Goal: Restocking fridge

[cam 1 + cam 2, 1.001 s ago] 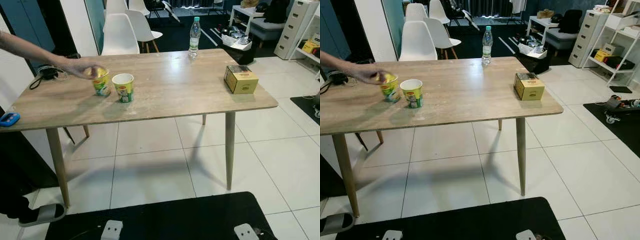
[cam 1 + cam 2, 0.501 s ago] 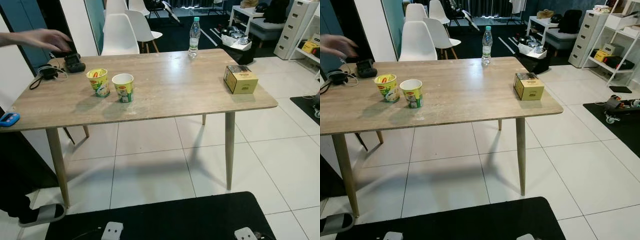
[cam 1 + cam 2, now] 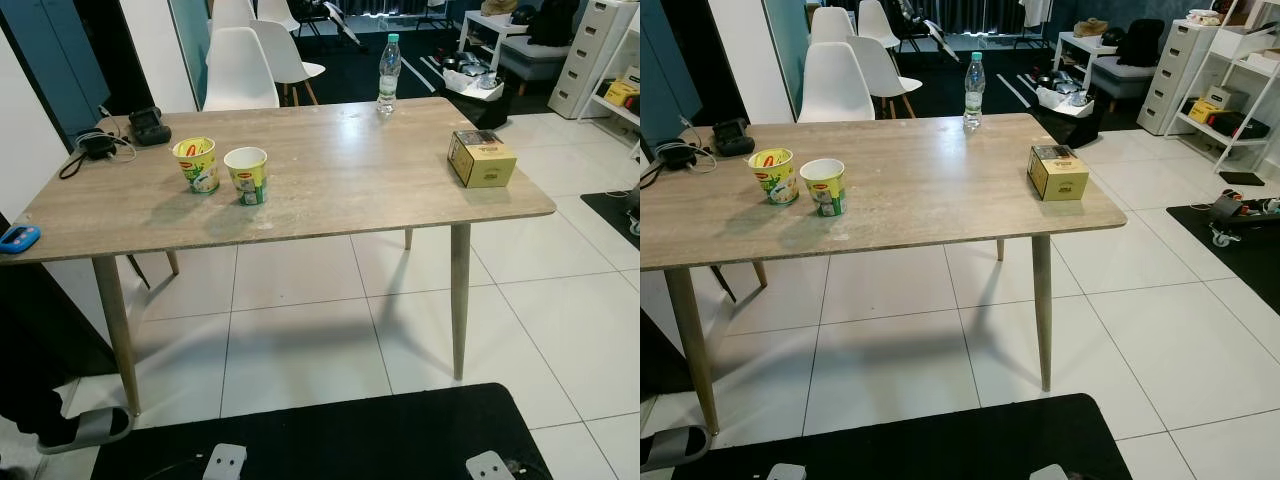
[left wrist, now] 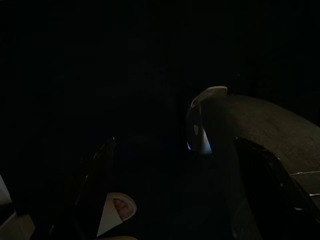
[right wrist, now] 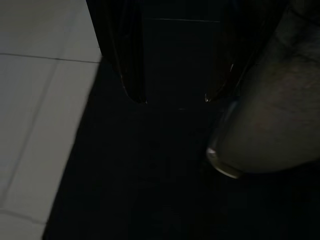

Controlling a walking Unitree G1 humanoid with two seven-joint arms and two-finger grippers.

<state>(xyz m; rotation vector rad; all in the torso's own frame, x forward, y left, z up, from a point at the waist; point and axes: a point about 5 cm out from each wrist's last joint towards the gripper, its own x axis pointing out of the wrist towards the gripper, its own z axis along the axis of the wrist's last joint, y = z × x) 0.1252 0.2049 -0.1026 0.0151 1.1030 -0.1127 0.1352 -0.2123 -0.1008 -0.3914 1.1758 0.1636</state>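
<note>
Two yellow-green noodle cups stand side by side on the left part of the wooden table (image 3: 350, 170): one (image 3: 196, 164) with its lid partly peeled back, the other (image 3: 247, 175) just right of it. A yellow box (image 3: 481, 159) sits near the table's right edge. At the far edge stands a clear water bottle (image 3: 389, 74). Both arms hang low, away from the table. In the dark right wrist view my right gripper (image 5: 175, 100) is open over a black mat. In the very dark left wrist view, my left gripper (image 4: 175, 150) has its fingers apart.
A black charger with cable (image 3: 95, 146) and a black device (image 3: 148, 125) lie at the table's far left, a blue object (image 3: 18, 238) at its left corner. White chairs (image 3: 240, 70) stand behind. A person's slippered foot (image 3: 85, 428) is at lower left. White tile floor lies under and right of the table.
The person's hand, on the left cup a second ago, let it go, drew back to the left and is gone from view. The cups, box and bottle stayed put.
</note>
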